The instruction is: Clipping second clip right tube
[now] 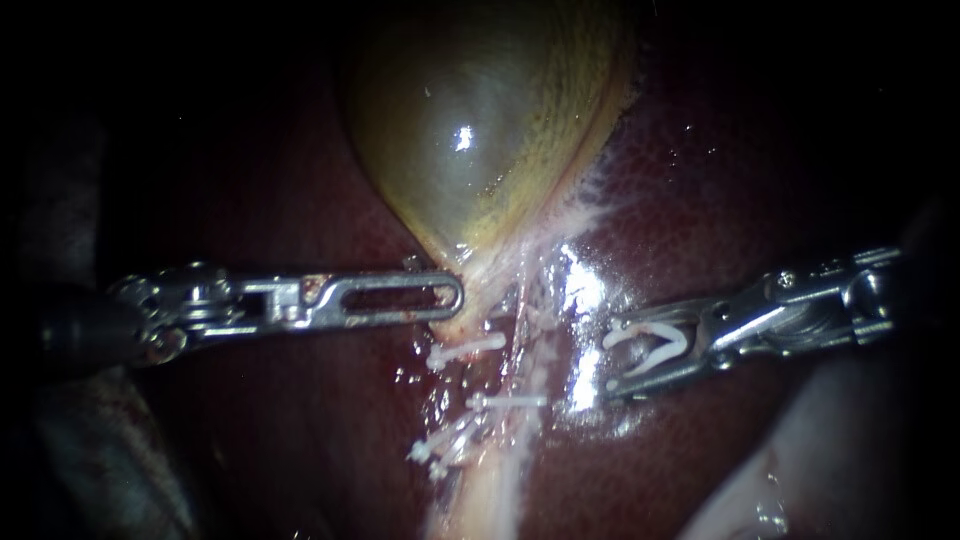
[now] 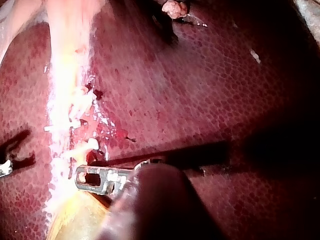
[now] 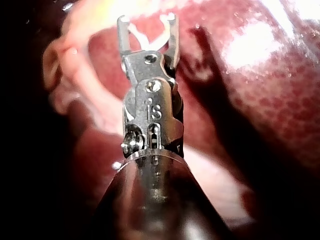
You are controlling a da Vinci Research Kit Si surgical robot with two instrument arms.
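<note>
Judging by how things lie, the step is about midway. On the liver (image 1: 760, 180), below the gallbladder (image 1: 480, 120), the right tool (image 1: 612, 358) is loaded and lined up but not yet on the right tube (image 1: 530, 360). Its jaws stand wide with the loaded clip (image 1: 650, 345) seated between them and touching both. Their tips lie just beside the tube, apart from it. The left tool (image 1: 455, 295) has its jaws closed with tissue held between them, and its tip is at the gallbladder's neck. What is left, I judge, is to carry the open clip around the right tube, squeeze it closed there and back off. Counted: one liver, one gallbladder, two tools, and two pale tubes running down from the neck, though they lie so close together that the split is hard to follow. Of set clips (image 1: 505, 402) I count three, white bars across the tubes. The middle one seems to reach the right tube, and the lowest is a muddle that may hide another. One more clip waits in the right tool.
</note>
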